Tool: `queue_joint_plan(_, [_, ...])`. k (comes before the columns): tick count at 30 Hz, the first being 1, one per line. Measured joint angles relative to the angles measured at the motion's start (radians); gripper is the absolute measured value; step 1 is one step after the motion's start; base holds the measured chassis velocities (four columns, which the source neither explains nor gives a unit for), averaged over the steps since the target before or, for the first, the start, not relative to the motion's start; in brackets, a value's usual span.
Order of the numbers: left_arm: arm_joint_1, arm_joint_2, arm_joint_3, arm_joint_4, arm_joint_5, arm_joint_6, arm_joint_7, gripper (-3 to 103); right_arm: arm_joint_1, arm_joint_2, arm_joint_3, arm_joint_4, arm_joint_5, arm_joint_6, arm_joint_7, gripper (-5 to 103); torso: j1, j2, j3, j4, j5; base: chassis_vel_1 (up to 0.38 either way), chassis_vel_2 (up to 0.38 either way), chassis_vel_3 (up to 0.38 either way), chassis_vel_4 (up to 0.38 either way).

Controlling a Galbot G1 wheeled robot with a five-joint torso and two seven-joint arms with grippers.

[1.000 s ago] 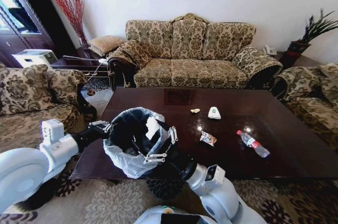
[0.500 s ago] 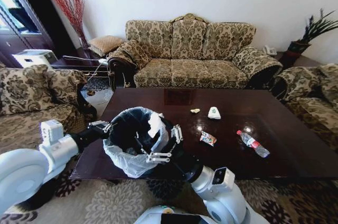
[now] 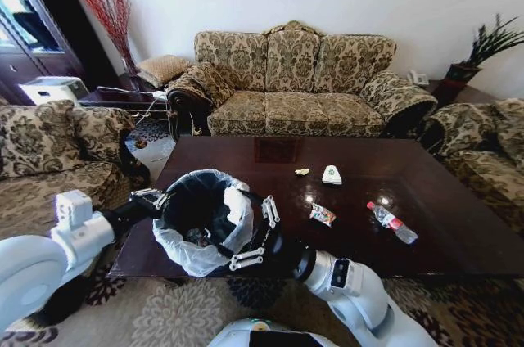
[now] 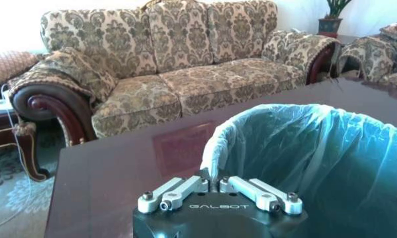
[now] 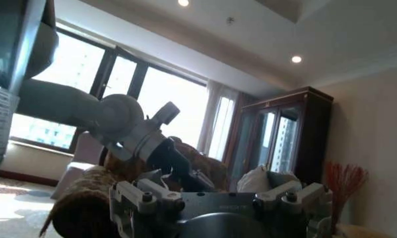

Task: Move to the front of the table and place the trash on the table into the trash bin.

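Note:
The trash bin (image 3: 195,250), lined with a white bag, hangs over the table's (image 3: 434,187) front left corner. My left gripper (image 3: 152,197) is shut on its rim, and the left wrist view shows the fingers (image 4: 215,180) pinching the bag edge of the trash bin (image 4: 297,148). My right gripper (image 3: 255,236) stands open against the bin's right side with nothing between its fingers. Trash lies on the table: a small pale bit (image 3: 302,172), a white packet with green print (image 3: 332,174), a colourful wrapper (image 3: 322,214) and a red-capped bottle (image 3: 392,223).
A patterned sofa (image 3: 295,85) stands behind the table and armchairs (image 3: 49,142) flank it on both sides. A potted plant (image 3: 483,52) sits at the back right. Patterned carpet (image 3: 164,314) lies in front of the table.
My right gripper, which was already open, has drawn back to the bin's right side and is empty. The bin shifted slightly left.

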State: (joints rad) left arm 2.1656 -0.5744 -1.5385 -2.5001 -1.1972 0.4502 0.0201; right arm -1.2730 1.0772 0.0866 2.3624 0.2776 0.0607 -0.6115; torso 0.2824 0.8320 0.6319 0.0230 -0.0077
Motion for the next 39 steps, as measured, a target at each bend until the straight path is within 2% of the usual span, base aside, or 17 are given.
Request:
queue_joint_plan(1, [-0.001,-0.002,0.001,0.000,0.001,0.000,0.000,1,0.001,-0.007,-0.003,0.010,0.048,-0.023,-0.015,100,0.000,0.000,0.000,-0.0005,-0.0002,0.000,0.000,0.000,0.000])
queue_joint_plan(3, [-0.002,-0.004,0.003,0.000,0.002,-0.001,0.001,1,0.006,-0.010,-0.005,0.019,0.082,-0.040,-0.015,100,0.000,0.000,0.000,-0.0006,-0.0003,0.000,0.000,0.000,0.000])
queue_joint_plan(4, [-0.003,-0.006,0.006,0.000,0.003,-0.001,0.002,1,0.012,-0.013,-0.010,0.032,0.120,-0.086,0.022,100,0.000,0.000,0.000,-0.0005,-0.0001,0.000,0.000,0.000,0.000])
queue_joint_plan(6, [-0.003,-0.012,0.010,0.000,0.007,-0.002,0.004,1,0.014,-0.018,-0.022,0.053,0.159,-0.178,0.156,100,0.000,0.000,0.000,-0.0002,-0.0001,0.000,0.000,0.000,0.000])
queue_joint_plan(7, [-0.003,-0.012,0.010,0.000,0.007,-0.002,0.004,1,0.014,-0.018,-0.022,0.053,0.159,-0.178,0.156,100,0.000,0.000,0.000,-0.0002,-0.0001,0.000,0.000,0.000,0.000])
queue_joint_plan(8, [-0.003,-0.013,0.013,0.000,0.008,-0.002,0.004,1,0.009,-0.020,-0.020,0.057,0.137,-0.218,0.198,100,0.000,0.000,0.000,-0.0002,-0.0002,0.000,0.000,0.000,0.000])
queue_joint_plan(12, [-0.007,-0.007,0.022,0.000,0.008,-0.004,0.004,1,0.000,-0.025,-0.012,0.051,0.056,-0.226,0.186,100,0.000,0.000,0.000,-0.0004,-0.0001,0.000,0.000,0.000,0.000])
queue_joint_plan(15, [-0.008,0.002,0.023,0.000,0.007,-0.004,0.004,1,0.002,-0.025,-0.014,0.042,0.032,-0.212,0.174,101,0.000,0.000,0.000,-0.0004,0.0001,0.000,0.000,0.000,0.000])
queue_joint_plan(17, [-0.009,0.007,0.022,0.000,0.000,-0.005,0.005,1,0.004,-0.024,-0.021,0.033,0.025,-0.202,0.157,93,0.000,0.000,0.000,-0.0003,-0.0001,0.000,0.000,0.000,0.000])
queue_joint_plan(20, [-0.016,0.012,0.021,0.000,-0.023,-0.006,0.004,1,0.005,-0.029,-0.017,0.023,0.021,-0.187,0.126,87,0.000,0.000,0.000,-0.0003,0.0000,0.000,0.000,0.000,0.000])
queue_joint_plan(24, [-0.024,0.022,0.021,0.000,-0.049,-0.006,-0.001,1,0.008,-0.039,-0.007,0.014,0.018,-0.159,0.107,90,0.000,0.000,0.000,-0.0003,-0.0001,0.000,0.000,0.000,0.000])
queue_joint_plan(31, [-0.063,0.069,0.022,0.001,-0.124,-0.006,-0.026,1,0.007,-0.042,0.020,-0.022,-0.051,-0.023,0.057,93,0.000,0.000,0.000,-0.0004,0.0000,0.000,0.000,0.000,0.000])
queue_joint_plan(37, [-0.072,0.079,0.040,0.002,-0.134,-0.006,-0.033,1,0.010,-0.039,0.052,-0.030,-0.116,0.059,0.052,94,0.000,0.000,0.000,-0.0004,-0.0002,0.000,0.000,0.000,0.000])
queue_joint_plan(39, [-0.073,0.079,0.053,0.002,-0.134,-0.003,-0.035,1,0.017,-0.038,0.081,-0.043,-0.179,0.110,0.054,95,0.000,0.000,0.000,-0.0002,-0.0002,0.000,0.000,0.000,0.000])
